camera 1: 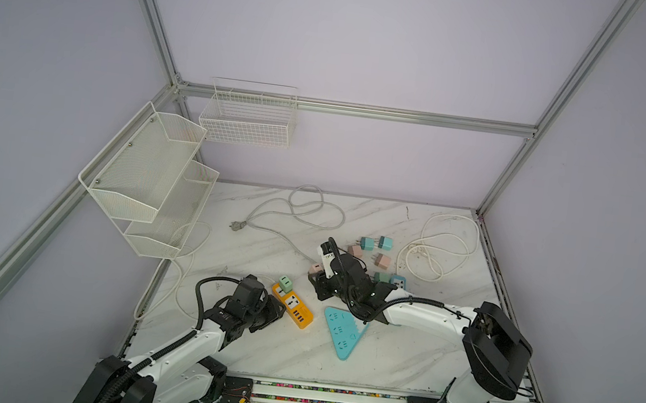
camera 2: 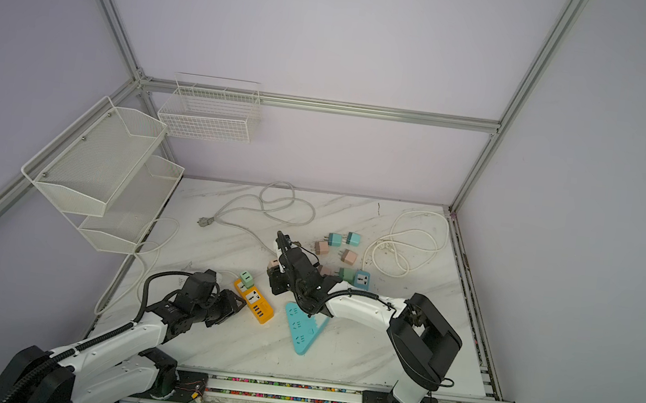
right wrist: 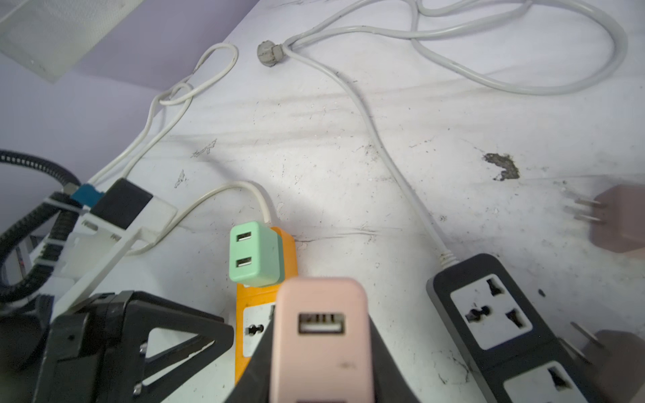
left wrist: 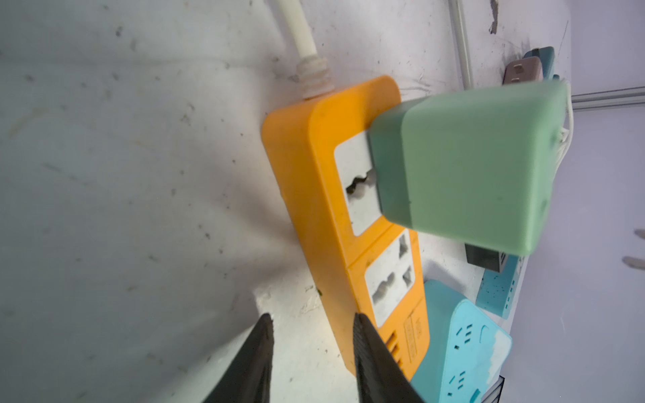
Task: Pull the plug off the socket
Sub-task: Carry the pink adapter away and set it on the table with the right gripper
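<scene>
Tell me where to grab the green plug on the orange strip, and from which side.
Grip the green plug across its flat side faces, coming from above: it stands upright in the orange power strip, so a straight upward pull should free it.

Both arms reach in toward the middle, one gripper parted, one clamped.
The left arm point(camera 1: 186, 345) stretches low from the near left, and the left gripper point(left wrist: 312, 319) has its jaws apart with nothing between them. The right arm point(camera 1: 424, 319) bends at a raised elbow and reaches left, with the right gripper point(camera 1: 317, 276) closed on a pink plug point(right wrist: 321, 335).
</scene>
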`<action>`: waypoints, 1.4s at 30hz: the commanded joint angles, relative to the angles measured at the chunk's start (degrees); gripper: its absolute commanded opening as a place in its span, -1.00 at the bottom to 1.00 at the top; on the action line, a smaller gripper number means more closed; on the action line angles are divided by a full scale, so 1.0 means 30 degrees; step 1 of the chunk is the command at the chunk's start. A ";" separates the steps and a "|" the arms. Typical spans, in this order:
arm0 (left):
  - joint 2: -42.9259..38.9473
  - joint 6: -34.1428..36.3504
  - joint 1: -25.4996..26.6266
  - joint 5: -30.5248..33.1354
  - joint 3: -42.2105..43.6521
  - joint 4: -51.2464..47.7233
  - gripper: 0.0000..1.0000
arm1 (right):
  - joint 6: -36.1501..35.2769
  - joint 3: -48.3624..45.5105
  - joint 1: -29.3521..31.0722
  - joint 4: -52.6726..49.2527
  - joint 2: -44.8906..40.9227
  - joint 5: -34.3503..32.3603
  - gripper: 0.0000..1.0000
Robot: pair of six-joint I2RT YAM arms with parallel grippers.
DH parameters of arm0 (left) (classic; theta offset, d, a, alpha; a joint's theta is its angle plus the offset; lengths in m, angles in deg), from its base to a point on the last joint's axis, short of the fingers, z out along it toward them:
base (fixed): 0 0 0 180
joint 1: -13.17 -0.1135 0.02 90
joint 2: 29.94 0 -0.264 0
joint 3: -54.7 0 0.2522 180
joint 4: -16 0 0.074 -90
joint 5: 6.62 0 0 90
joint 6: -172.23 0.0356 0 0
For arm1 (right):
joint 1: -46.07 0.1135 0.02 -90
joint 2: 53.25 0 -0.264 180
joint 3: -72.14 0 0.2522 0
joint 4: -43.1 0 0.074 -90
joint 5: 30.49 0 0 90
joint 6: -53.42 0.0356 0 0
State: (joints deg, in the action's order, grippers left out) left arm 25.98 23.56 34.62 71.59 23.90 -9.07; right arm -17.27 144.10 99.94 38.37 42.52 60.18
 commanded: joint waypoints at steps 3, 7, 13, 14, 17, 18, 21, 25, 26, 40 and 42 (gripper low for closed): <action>-0.1143 0.0567 0.0085 0.0206 -0.1698 -0.1188 -0.20 | 0.2762 -0.0798 -0.0288 0.2462 -0.0332 0.1187 -0.72; -0.1854 0.0769 0.0055 0.0366 -0.2108 -0.1897 -0.19 | 0.3650 -0.0797 -0.0276 0.3072 0.0370 0.1017 -0.72; -0.2769 0.1254 0.0025 0.0879 -0.2769 -0.3113 -0.15 | 0.5397 0.0028 -0.0508 0.3641 0.2222 0.0744 -0.73; -0.2960 0.1303 0.0027 0.0913 -0.2838 -0.3227 -0.14 | 0.5549 0.0244 -0.0509 0.3766 0.2550 0.0757 -0.73; -0.3448 0.1484 0.0027 0.1211 -0.2981 -0.3608 -0.12 | 0.5630 0.0678 -0.0503 0.4238 0.3323 0.0510 -0.73; -0.3610 0.1527 0.0027 0.1397 -0.3036 -0.3816 -0.10 | 0.5684 0.0863 -0.0546 0.4228 0.3589 0.0319 -0.73; -0.4055 0.1599 -0.0001 0.1875 -0.3124 -0.4306 -0.07 | 0.5847 0.1493 -0.0801 0.4194 0.4521 0.0497 -0.73; -0.4584 0.1660 -0.0004 0.2222 -0.3113 -0.4572 -0.02 | 0.5930 0.2126 -0.0934 0.4339 0.5403 0.0409 -0.73; -0.4679 0.1673 -0.0001 0.2336 -0.3140 -0.4650 -0.02 | 0.5926 0.2327 -0.0941 0.4319 0.5658 0.0322 -0.73; -0.5779 0.1659 -0.0056 0.3059 -0.2979 -0.5622 0.13 | 0.6359 0.4740 -0.1085 0.3975 0.8349 0.0652 -0.70; -0.5813 0.1600 -0.0061 0.3054 -0.2901 -0.5555 0.15 | 0.6276 0.4876 -0.1081 0.4000 0.8583 0.0607 -0.69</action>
State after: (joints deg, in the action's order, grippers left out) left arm 9.13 27.86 34.58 79.90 19.37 -26.21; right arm 0.50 157.17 96.95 49.50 67.61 62.13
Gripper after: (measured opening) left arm 0.570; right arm 0.307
